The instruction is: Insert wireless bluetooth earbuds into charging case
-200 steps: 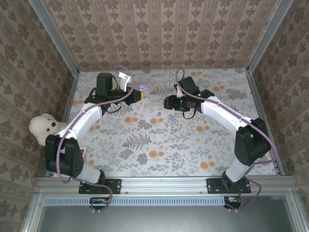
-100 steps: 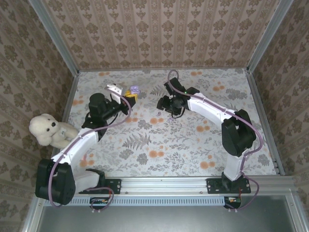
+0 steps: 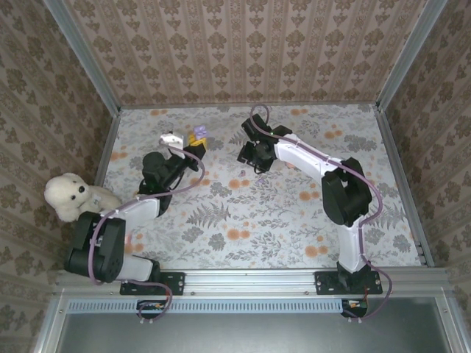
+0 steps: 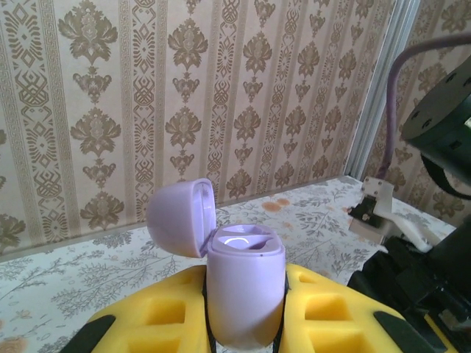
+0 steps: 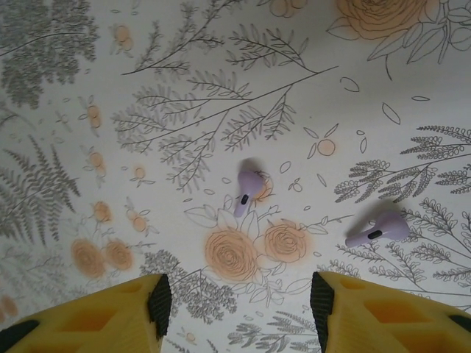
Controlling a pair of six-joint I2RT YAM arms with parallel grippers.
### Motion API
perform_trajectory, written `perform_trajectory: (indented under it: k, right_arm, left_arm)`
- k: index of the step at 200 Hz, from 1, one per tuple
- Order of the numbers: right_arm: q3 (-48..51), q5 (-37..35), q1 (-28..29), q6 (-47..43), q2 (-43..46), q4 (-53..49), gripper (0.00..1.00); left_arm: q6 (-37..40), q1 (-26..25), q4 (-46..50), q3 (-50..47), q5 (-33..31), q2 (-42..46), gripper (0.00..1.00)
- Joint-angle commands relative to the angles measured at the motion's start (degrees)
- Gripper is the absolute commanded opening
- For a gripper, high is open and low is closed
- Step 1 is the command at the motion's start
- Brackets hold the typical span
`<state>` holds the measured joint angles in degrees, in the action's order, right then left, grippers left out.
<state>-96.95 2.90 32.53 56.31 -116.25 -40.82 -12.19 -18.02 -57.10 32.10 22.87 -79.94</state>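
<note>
The lilac charging case [image 4: 245,287] stands upright with its lid [image 4: 180,218] swung open, and my left gripper [image 4: 245,327] is shut on its body between yellow fingers [image 4: 346,316]. From above, the case [image 3: 200,131] is held over the far left of the table. Two lilac earbuds lie on the floral tabletop: one earbud [image 5: 249,187] ahead of my right gripper [image 5: 239,301], the second earbud [image 5: 379,228] off to its right. The right gripper is open and hovers above them with nothing between its fingers [image 5: 110,316]. In the top view, one earbud [image 3: 243,172] shows beside the right gripper [image 3: 247,156].
A white plush bear [image 3: 70,195] sits at the table's left edge next to the left arm. Patterned walls enclose the far and side edges. The right arm [image 4: 441,147] looms at the right of the left wrist view.
The left arm has carried the case slightly left. The right gripper has shifted a little left over the earbuds.
</note>
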Motion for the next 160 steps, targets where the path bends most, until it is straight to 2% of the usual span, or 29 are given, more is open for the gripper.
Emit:
perform_trajectory:
  k: [1, 21, 63, 160]
  right_arm:
    - [-2.7, -3.0, 0.7, 3.0, -2.1, -4.6, 0.56]
    - [-4.9, -4.6, 1.3, 4.0, -3.7, -7.0, 0.55]
    - [-8.3, -5.9, 2.0, 6.3, -7.7, -9.5, 0.55]
    - [-16.8, -6.4, 2.6, 9.0, -16.0, -13.3, 0.53]
  left_arm:
    - [-4.0, -0.3, -12.2, -0.1, 2.2, -2.7, 0.0]
    - [-6.2, -0.1, -16.9, 0.2, 4.7, -5.5, 0.0]
    - [-5.4, -0.3, -17.0, 1.3, 8.8, -6.5, 0.0]
    - [-5.4, -0.3, -17.0, 1.3, 8.2, -4.8, 0.0]
